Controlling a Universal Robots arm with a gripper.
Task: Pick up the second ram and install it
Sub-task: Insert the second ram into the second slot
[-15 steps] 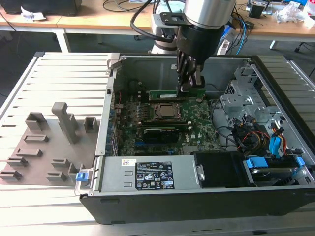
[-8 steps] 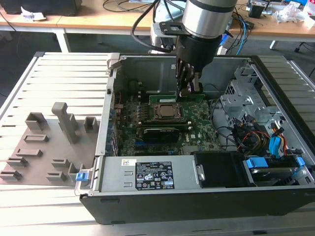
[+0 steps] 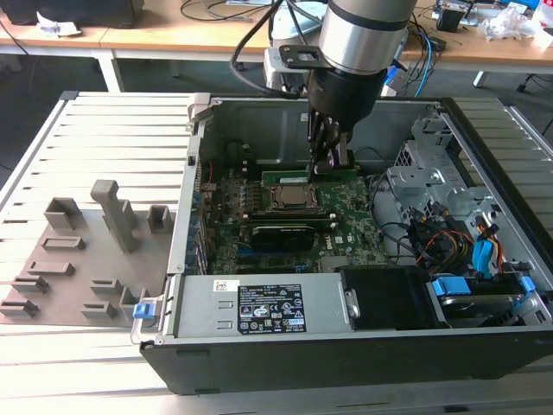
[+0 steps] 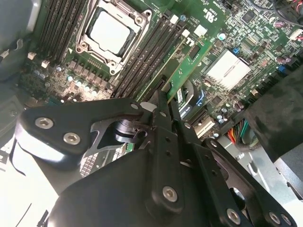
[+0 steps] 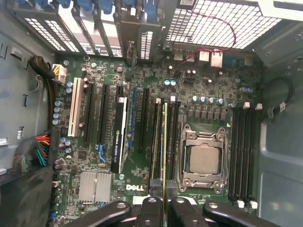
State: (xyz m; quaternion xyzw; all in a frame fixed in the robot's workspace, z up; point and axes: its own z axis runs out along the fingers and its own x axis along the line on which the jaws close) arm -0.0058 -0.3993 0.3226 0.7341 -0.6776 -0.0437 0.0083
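Wooden desks (image 3: 173,35) behind slatted table (image 3: 112,138)

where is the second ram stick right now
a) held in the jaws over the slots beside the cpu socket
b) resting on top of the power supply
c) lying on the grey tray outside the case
a: in the first wrist view the jaws are closed on the second ram, which stands edge-on in line with the memory slots next to the CPU socket.

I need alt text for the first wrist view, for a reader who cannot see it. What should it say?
Seen from above the motherboard, the gripper holds the second ram, a thin green stick seen edge-on, over the black memory slots beside the CPU socket. Its jaws are shut on the stick's near end.
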